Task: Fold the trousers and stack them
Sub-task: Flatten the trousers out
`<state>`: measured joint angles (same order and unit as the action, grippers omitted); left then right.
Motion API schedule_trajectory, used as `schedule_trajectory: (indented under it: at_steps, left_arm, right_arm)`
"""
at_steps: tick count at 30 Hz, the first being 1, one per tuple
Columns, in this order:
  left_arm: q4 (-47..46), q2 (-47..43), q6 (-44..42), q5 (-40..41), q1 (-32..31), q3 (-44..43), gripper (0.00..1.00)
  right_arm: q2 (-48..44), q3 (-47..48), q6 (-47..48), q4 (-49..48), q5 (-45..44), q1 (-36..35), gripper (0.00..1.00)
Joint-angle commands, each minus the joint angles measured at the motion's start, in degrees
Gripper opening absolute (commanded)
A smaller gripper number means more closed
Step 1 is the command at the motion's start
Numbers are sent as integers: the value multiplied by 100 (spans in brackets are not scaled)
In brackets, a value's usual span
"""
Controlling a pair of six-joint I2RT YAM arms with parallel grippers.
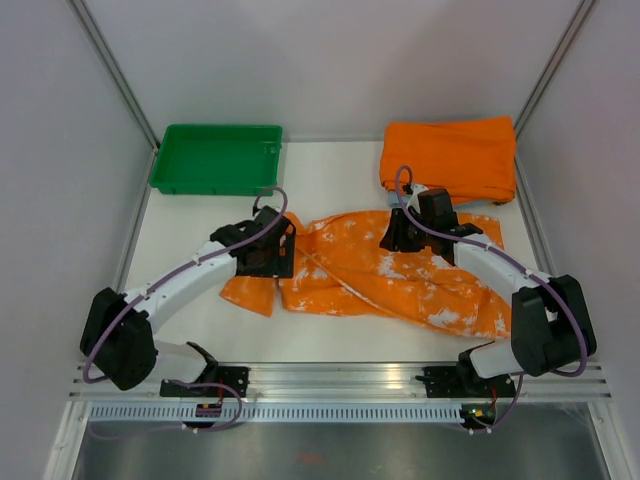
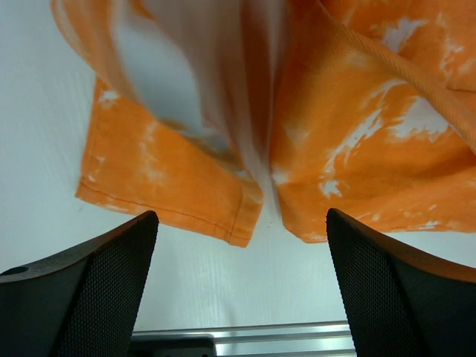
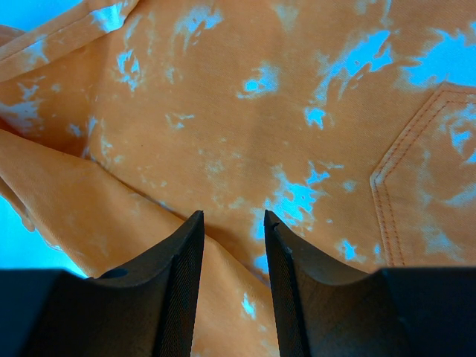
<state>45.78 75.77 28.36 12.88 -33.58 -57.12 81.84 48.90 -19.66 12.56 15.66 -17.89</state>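
Trousers lie crumpled on the tabletop; left hand hovers wide open over their left hem; right hand, narrowed, above their right half.

The white worktop carries a green tray at its far-left corner, a folded orange cloth at its far-right corner, and patterned trousers spread mid-worktop.

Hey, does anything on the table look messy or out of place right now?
Yes: the trousers lie crumpled across the middle of the table, twisted and overlapping themselves rather than flat, with one leg end poking out at the left. Nothing looks spilled or torn.
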Motion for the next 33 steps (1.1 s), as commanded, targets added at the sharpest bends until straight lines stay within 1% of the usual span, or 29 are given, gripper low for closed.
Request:
schedule_trajectory:
  at_steps: [1, 2, 3, 4, 5, 6, 7, 9, 10, 14, 17, 18, 20, 21, 22, 24, 25, 26, 27, 28, 29, 30, 31, 32, 33]
  left_arm:
    - [-422, 385, 933, 1176, -525, -9, 97]
    - [-273, 499, 1378, 1451, -709, -1, 95]
    - [68, 701, 1626, 1732, -763, 17, 92]
    - [237, 790, 1873, 2179, -825, 78, 90]
    - [404, 851, 2327, 2392, -851, 122, 88]
    - [545, 904, 2523, 2577, -860, 183, 83]
    - [616, 922, 2656, 2770, -869, 341, 81]
    - [433, 870, 2710, 2755, -869, 526, 79]
    - [-12, 774, 2632, 2572, -869, 744, 79]
    - [-946, 808, 2209, 2078, -869, 1151, 76]
    - [-852, 1105, 2253, 2148, -869, 1133, 68]
    - [-799, 1168, 2262, 2192, -861, 1116, 59]
    - [-711, 1204, 2244, 2280, -861, 1037, 34]
    - [-580, 1186, 2209, 2306, -869, 984, 11]
    - [-527, 1151, 1991, 2341, -852, 810, 3]
    - [-474, 950, 1334, 2281, -825, 581, 2]
    - [-413, 862, 495, 2271, -782, 240, 2]
    - [-351, 756, -10, 2245, -738, 45, 2]
    - [-333, 486, -493, 1992, -676, -313, 2]
    - [-385, 326, -1516, 1694, -432, -474, 2]
    - [-386, 168, -1822, 1526, -256, -675, 2]
    - [-455, -129, -2077, 941, -54, -851, 2]
    - [-552, -263, -2759, 370, 409, -1114, 2]
    - [-596, -369, -3183, -158, 631, -1212, 2]
    - [-536, -439, -3440, -851, 782, -1448, 2]
  right_arm:
    - [-45, 216, 129, -52, 60, -48, 45]
    - [-46, 207, 147, -17, 60, -48, 45]
    - [-46, 190, 155, -8, 51, -48, 45]
    - [-54, 190, 147, 1, 51, -48, 45]
    - [-54, 172, 138, 27, 51, -48, 45]
    - [-81, 163, 147, 28, 42, -48, 45]
    - [-90, 137, 147, 28, 42, -39, 45]
    - [-107, 119, 155, 54, 25, -48, 46]
    - [-107, 111, 164, 63, 7, -48, 46]
    - [-55, 119, 173, 98, -2, -48, 46]
    - [-37, 172, 190, 133, -10, -48, 45]
    - [-28, 189, 182, 133, -10, -48, 46]
    - [-19, 207, 182, 124, -19, -48, 46]
    - [-2, 242, 191, 133, -19, -48, 46]
    - [7, 260, 182, 150, -28, -48, 46]
    - [42, 312, 208, 203, -37, -48, 45]
    - [51, 330, 200, 221, -45, -48, 46]
    - [51, 330, 199, 230, -63, -48, 46]
    - [51, 339, 199, 230, -63, -48, 46]
    - [51, 348, 208, 230, -63, -48, 46]
    - [60, 356, 208, 212, -72, -48, 46]
    - [95, 383, 200, 229, -72, -48, 46]
    - [130, 400, 208, 256, -72, -48, 46]
    - [156, 435, 217, 282, -72, -48, 46]
    - [226, 514, 217, 317, -55, -48, 46]
